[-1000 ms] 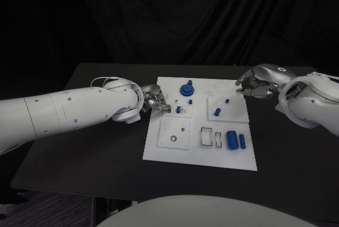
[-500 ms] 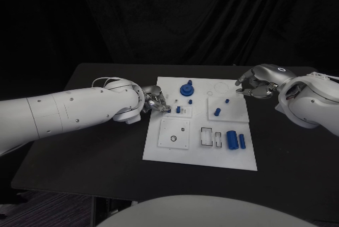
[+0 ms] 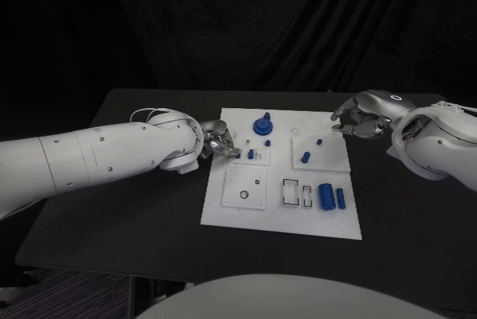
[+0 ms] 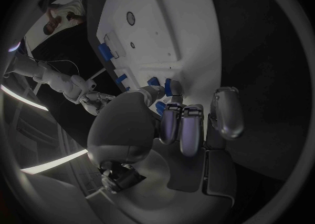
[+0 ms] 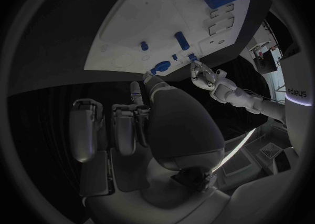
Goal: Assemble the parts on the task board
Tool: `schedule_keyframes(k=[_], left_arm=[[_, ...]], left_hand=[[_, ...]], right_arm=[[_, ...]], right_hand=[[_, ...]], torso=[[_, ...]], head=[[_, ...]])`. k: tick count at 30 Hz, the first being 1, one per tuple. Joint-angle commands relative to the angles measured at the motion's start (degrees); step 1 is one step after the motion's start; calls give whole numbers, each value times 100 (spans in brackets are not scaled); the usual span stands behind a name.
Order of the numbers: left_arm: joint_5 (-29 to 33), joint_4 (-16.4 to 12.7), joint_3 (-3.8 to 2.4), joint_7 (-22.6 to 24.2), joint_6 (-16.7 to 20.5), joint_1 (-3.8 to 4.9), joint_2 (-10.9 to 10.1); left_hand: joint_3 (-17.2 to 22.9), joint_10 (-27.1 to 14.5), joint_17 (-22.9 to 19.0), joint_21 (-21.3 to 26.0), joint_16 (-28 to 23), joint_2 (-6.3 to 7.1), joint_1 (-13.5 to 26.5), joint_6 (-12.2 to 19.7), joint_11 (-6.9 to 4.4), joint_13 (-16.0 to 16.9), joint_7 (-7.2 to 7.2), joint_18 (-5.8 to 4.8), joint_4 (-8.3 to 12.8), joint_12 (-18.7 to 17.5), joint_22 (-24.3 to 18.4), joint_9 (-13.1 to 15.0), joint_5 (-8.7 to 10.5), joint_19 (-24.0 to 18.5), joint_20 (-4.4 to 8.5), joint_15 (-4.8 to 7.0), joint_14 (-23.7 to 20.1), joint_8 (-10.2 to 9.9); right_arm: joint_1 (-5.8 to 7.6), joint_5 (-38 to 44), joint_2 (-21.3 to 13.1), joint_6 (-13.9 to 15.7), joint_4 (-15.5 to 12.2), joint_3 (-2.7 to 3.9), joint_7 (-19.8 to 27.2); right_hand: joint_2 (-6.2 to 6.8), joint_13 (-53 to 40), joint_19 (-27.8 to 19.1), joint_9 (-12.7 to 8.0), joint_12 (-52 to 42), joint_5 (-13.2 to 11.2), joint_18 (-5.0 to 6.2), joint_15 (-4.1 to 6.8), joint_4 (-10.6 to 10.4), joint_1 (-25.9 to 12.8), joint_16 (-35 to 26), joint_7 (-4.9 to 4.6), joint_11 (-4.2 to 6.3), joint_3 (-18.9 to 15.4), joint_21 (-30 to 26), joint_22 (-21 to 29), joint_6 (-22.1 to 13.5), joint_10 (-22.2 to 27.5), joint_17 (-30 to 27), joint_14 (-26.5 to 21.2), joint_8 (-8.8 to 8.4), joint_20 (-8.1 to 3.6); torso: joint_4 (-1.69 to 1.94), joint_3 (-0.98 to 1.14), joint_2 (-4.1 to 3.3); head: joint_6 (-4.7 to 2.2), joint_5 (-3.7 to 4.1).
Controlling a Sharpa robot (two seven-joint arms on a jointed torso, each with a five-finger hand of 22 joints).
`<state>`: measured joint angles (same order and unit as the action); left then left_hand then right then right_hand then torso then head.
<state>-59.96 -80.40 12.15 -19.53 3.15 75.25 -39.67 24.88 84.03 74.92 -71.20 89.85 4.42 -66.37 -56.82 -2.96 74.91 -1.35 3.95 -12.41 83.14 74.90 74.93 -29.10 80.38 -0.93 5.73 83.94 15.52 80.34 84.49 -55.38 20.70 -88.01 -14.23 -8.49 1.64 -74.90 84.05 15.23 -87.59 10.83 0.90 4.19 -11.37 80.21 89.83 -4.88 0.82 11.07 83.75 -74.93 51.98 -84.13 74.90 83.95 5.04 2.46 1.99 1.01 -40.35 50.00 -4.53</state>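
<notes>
Left hand [image 3: 220, 145] at the left edge of the white task board [image 3: 258, 222], fingers curled in close over the board's rim beside a small blue part [image 3: 252, 153]; whether anything is pinched cannot be told. From the left wrist view, same hand [image 4: 190, 124] seen from behind, fingertips [image 4: 172, 88] bent toward two small blue parts [image 4: 154, 81] at the board's edge, contact unclear.

Nearest on the board: two blue cylinders [image 3: 331, 196] lying side by side at the near right, next to rectangular slots [image 3: 291, 192]. Left of those, a raised square plate with a dark hole [image 3: 245, 193]. Farther back, a blue peg [image 3: 307, 156] lying on a second raised square, and a blue round stepped piece [image 3: 263, 125] standing near the far edge.

Right hand [image 3: 360, 118] beyond the board's far-right corner, over the black table [image 3: 129, 222], fingers curled in, nothing visibly held. Right wrist view: its fingers [image 5: 125, 129] folded toward the palm, with the board [image 5: 151, 19] apart from them.
</notes>
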Motion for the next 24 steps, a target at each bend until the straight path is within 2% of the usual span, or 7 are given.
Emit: schedule_keyframes(k=[1, 9, 15, 19, 24], left_arm=[[20, -22, 4, 153, 104, -22, 2], [20, -9, 4, 151, 123, -25, -2], [20, 5, 4, 144, 126, -26, -1], [20, 9, 4, 129, 88, -27, 6], [20, 16, 4, 100, 23, -30, 18]], left_hand=[[35, 170, 1508, 28, 15, -45, -24, -22, -5, 886, 39, 74, 71, -31, 550, 93, 12, -28, 16, 1, 606, -28], [36, 171, 1508, 22, 15, -47, -27, -23, -5, 888, 39, 72, 74, -29, 554, 93, 10, -25, 16, 1, 606, -28], [38, 168, 1508, 26, 15, -53, -30, -28, -5, 883, 39, 73, 77, -35, 553, 93, 4, -26, 16, 1, 606, -27], [38, 168, 1508, 26, 15, -53, -30, -28, -5, 883, 39, 73, 77, -35, 553, 93, 4, -26, 16, 1, 606, -27], [38, 162, 1508, 35, 15, -57, -32, -33, -4, 875, 38, 75, 79, -43, 549, 92, -3, -30, 16, 2, 606, -26]], right_arm=[[-14, 12, -11, -20, 1, 4, -96], [-18, 12, -1, -23, 3, 4, -96], [-20, 12, -5, -28, 6, 4, -101], [-21, 12, -3, -31, 7, 4, -103], [-22, 12, -1, -32, 7, 4, -103]], right_hand=[[-46, -1155, 227, -8, 20, 22, 81, -26, 23, -9, 17, 0, -27, 8, -23, -1281, 42, -314, 1510, 605, -28, 9], [-48, -1148, 227, -9, 25, 22, 81, -26, 28, -8, 17, -2, -28, 11, -23, -1281, 44, -309, 1510, 605, -30, 8], [-48, -1148, 227, -9, 25, 22, 81, -26, 28, -8, 17, -2, -28, 11, -23, -1281, 44, -309, 1510, 605, -30, 8], [-48, -1148, 227, -9, 25, 22, 81, -26, 28, -8, 17, -2, -28, 11, -23, -1281, 44, -309, 1510, 605, -30, 8], [-51, -1136, 218, -10, 35, 22, 85, -26, 33, -7, 17, -3, -28, 15, -40, -1275, 46, -300, 1510, 605, -32, 8]], torso=[[1, 0, -1], [-3, -2, 1], [10, -4, 5], [-5, 1, 3], [1, -1, 2]], head=[[0, -15], [0, -10], [0, -9], [0, -22], [0, -19]])
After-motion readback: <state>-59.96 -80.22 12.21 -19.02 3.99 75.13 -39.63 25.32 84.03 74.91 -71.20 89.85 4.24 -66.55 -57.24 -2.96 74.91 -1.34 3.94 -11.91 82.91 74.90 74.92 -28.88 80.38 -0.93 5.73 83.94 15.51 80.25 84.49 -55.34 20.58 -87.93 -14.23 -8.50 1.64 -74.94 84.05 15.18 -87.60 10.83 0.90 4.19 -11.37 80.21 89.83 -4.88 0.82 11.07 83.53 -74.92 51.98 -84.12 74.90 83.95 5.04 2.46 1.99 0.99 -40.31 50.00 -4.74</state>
